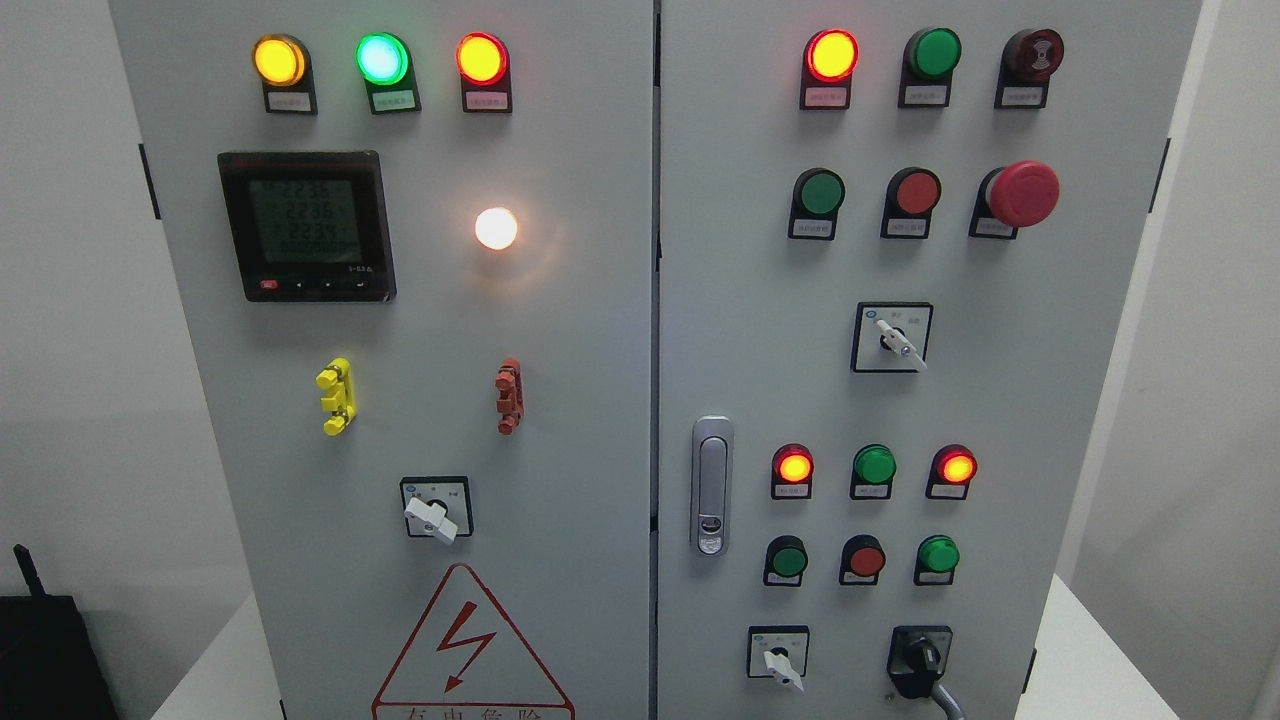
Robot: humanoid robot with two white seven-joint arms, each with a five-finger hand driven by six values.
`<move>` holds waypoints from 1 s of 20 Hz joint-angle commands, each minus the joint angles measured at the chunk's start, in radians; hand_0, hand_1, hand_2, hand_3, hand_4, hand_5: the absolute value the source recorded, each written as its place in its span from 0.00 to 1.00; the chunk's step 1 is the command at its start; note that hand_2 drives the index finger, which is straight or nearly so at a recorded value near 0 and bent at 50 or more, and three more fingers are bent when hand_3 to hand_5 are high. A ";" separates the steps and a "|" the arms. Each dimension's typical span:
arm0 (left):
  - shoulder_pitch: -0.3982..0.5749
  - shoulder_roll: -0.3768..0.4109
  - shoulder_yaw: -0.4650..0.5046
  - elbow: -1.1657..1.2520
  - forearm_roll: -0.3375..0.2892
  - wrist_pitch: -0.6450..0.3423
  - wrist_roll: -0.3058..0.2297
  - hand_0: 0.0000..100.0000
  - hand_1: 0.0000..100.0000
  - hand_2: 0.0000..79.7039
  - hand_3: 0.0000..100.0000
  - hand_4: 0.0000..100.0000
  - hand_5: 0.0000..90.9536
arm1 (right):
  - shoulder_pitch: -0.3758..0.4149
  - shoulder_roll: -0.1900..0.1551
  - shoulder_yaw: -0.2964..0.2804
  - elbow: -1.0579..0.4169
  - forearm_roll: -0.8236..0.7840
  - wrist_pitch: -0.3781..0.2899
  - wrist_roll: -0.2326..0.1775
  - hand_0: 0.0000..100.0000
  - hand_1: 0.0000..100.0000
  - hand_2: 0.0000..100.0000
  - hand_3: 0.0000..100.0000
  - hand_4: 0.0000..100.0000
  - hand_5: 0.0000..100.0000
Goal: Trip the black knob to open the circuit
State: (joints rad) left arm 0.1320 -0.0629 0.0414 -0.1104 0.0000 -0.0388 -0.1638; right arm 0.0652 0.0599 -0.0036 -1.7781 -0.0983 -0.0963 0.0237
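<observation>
A black rotary knob (pixel 918 665) sits at the bottom right of the right-hand door of a grey electrical cabinet (pixel 620 330). Its handle points down and to the right. The knob stands on a black square plate. No robot hand or arm shows in the head view.
White selector switches sit at the lower left door (pixel 432 517), upper right door (pixel 897 342) and bottom right door (pixel 780 668). A red mushroom stop button (pixel 1020 193) sticks out at the upper right. A metal door latch (pixel 711 485) is at the middle. Lit lamps and push buttons cover both doors.
</observation>
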 commanded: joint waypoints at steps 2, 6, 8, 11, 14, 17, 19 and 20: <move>0.000 0.000 0.000 0.000 -0.023 -0.001 0.000 0.12 0.39 0.00 0.00 0.00 0.00 | -0.005 0.000 0.020 -0.001 0.000 0.001 0.001 0.00 0.00 0.00 1.00 1.00 1.00; 0.000 0.000 0.000 0.000 -0.023 -0.001 0.000 0.12 0.39 0.00 0.00 0.00 0.00 | -0.002 0.000 0.020 0.000 0.002 0.001 0.001 0.00 0.00 0.00 1.00 1.00 1.00; 0.000 0.000 0.000 0.000 -0.023 0.001 0.000 0.12 0.39 0.00 0.00 0.00 0.00 | -0.001 0.001 0.020 0.000 0.002 0.001 0.001 0.00 0.00 0.00 1.00 1.00 1.00; 0.000 0.000 0.000 0.000 -0.023 0.001 0.000 0.12 0.39 0.00 0.00 0.00 0.00 | -0.002 0.001 0.022 0.000 0.002 0.001 0.001 0.00 0.00 0.00 1.00 1.00 1.00; 0.000 0.000 0.000 0.000 -0.023 0.000 0.000 0.12 0.39 0.00 0.00 0.00 0.00 | -0.004 0.001 0.025 0.000 0.002 0.001 0.001 0.00 0.00 0.00 1.00 1.00 1.00; 0.000 0.000 0.000 0.000 -0.023 0.001 0.000 0.12 0.39 0.00 0.00 0.00 0.00 | -0.007 0.001 0.040 0.000 0.003 0.003 -0.001 0.00 0.00 0.00 1.00 1.00 1.00; 0.000 0.000 0.000 0.000 -0.023 0.001 0.000 0.12 0.39 0.00 0.00 0.00 0.00 | -0.007 0.003 0.040 0.000 0.003 0.003 0.001 0.00 0.00 0.00 1.00 1.00 1.00; 0.000 0.000 0.000 0.000 -0.023 0.001 0.000 0.12 0.39 0.00 0.00 0.00 0.00 | -0.007 0.003 0.042 0.000 0.003 0.003 0.001 0.00 0.00 0.00 1.00 1.00 1.00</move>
State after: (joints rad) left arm 0.1319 -0.0629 0.0414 -0.1104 0.0000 -0.0336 -0.1638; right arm 0.0610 0.0610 0.0087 -1.7779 -0.0959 -0.0936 0.0184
